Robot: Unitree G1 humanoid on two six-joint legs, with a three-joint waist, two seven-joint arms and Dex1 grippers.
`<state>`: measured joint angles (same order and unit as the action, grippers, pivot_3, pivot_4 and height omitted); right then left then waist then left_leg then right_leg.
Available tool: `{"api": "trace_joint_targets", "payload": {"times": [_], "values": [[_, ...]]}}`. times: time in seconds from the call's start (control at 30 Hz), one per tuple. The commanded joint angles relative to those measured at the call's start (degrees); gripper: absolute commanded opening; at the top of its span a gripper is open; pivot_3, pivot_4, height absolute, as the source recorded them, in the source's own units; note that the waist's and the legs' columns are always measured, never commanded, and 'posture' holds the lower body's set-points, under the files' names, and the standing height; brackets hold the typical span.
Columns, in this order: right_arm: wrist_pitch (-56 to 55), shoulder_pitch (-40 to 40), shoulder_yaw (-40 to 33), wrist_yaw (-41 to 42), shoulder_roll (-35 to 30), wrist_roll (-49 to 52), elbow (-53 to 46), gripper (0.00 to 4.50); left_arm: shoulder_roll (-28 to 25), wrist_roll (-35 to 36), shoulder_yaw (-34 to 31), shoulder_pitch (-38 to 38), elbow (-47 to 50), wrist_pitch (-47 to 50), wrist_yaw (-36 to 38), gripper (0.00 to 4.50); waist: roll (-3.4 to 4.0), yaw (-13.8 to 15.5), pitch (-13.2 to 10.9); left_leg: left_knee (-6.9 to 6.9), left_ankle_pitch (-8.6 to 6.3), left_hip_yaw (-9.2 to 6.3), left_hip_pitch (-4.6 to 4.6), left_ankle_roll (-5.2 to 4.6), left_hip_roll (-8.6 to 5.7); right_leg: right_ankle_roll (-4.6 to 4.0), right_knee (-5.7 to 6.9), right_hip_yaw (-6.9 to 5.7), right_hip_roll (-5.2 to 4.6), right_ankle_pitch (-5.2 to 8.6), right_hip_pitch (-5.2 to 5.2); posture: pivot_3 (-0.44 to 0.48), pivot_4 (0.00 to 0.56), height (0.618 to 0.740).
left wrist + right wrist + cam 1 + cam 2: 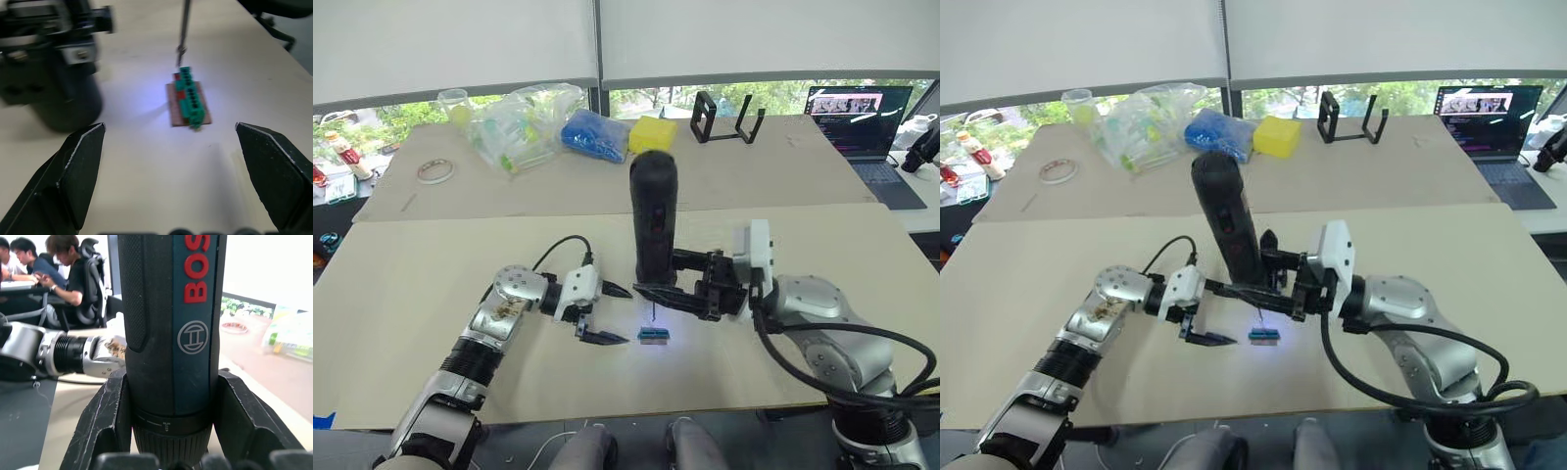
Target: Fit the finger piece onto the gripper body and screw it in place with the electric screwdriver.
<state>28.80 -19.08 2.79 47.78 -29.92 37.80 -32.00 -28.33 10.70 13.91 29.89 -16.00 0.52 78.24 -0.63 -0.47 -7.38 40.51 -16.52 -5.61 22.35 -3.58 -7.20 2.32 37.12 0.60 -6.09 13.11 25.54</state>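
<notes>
- A roll of tape (435, 170) lies at the far left of the rear table (783, 166).
- Next to it stands a clear plastic cup (454, 101); what it holds cannot be made out.
- A clear plastic bag (524, 125) beside the cup holds greenish and white items, too jumbled to name.
- Right of the bag are a blue bundle (594, 134) and a yellow block (652, 133).
- On the near table (411, 294), the left gripper (611, 313) hangs with its fingers spread wide, holding nothing, just left of a small green-and-brown block (653, 335).
- The electric screwdriver (653, 220) stands upright, its thin bit down over the block, white light on the tabletop around it.
- The right gripper (671, 292) clamps the electric screwdriver near its lower end.
- A black open-frame stand (724, 119) sits on the rear table.
- A laptop (862, 122) stands open at far right.
</notes>
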Motion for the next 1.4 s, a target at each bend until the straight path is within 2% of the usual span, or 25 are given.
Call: {"api": "trace_joint_targets", "payload": {"times": [0.03, 0.43, 0.83, 0.93, 1.0, 1.17, 1.4], "values": [[1.34, -2.14, -3.07, -1.06, -0.66, 4.27, -3.23, 1.91, 0.00, 1.84, -2.52, 0.62, 2.25, 2.42, -2.60, 4.50, 0.00, 0.11, 0.00, 0.00, 0.00, 0.00, 0.00, 0.00, 0.00, 0.00, 0.00, 0.00, 0.00, 0.00, -0.01, 0.000, 0.150, 0.740], [10.04, -11.35, -6.73, -6.06, -3.13, 15.04, -3.79, 1.91, 8.71, -2.82, -0.29, 4.11, -5.33, -1.53, -11.21, 4.50, -0.01, 0.42, 0.00, 0.00, 0.00, 0.00, 0.00, -0.01, -0.01, 0.00, -0.04, 0.01, -0.08, 0.00, -0.06, 0.000, 0.150, 0.740], [12.76, -12.30, -8.32, -8.61, -6.46, 18.88, -4.98, 1.91, 15.68, -4.28, -0.41, 7.61, -14.71, -5.47, -15.85, 4.50, -0.02, 0.96, -0.01, 0.01, 0.00, 0.00, 0.01, -0.01, -0.01, 0.00, -0.04, 0.03, -0.21, 0.00, -0.09, 0.000, 0.150, 0.740], [12.77, -11.86, -8.80, -8.97, -7.60, 19.44, -5.28, 1.91, 15.94, -4.46, 0.05, 8.46, -17.14, -8.37, -14.20, 3.61, -0.03, 0.99, -0.01, 0.02, -0.01, 0.00, 0.00, -0.01, -0.01, 0.00, -0.05, 0.03, -0.23, 0.00, -0.10, 0.000, 0.150, 0.740], [12.90, -11.57, -9.05, -9.33, -8.13, 20.15, -5.67, 1.91, 16.30, -3.60, 0.18, 9.69, -18.96, -9.47, -11.66, 2.73, -0.03, 1.00, -0.01, 0.01, -0.01, 0.01, 0.00, -0.01, 0.00, 0.00, -0.06, 0.03, -0.26, 0.00, -0.10, 0.000, 0.150, 0.740], [13.56, -10.41, -9.65, -10.34, -9.15, 23.07, -6.68, 1.91, 18.77, -3.70, 1.00, 15.54, -27.46, -16.37, -3.65, 2.76, -0.05, 1.25, -0.03, 0.03, -0.01, 0.00, 0.02, -0.02, -0.02, 0.00, -0.08, -0.02, -0.27, 0.00, -0.11, 0.000, 0.150, 0.740], [13.67, -9.50, -10.00, -11.15, -10.54, 24.84, -7.83, 1.91, 22.32, -5.18, -0.40, 24.27, -40.41, -23.45, -0.91, 2.76, -0.12, 1.16, -0.07, 0.16, -0.03, 0.00, 0.19, -0.06, -0.01, 0.02, -0.09, -0.07, -0.32, -0.01, -0.06, 0.000, 0.150, 0.740]]}}
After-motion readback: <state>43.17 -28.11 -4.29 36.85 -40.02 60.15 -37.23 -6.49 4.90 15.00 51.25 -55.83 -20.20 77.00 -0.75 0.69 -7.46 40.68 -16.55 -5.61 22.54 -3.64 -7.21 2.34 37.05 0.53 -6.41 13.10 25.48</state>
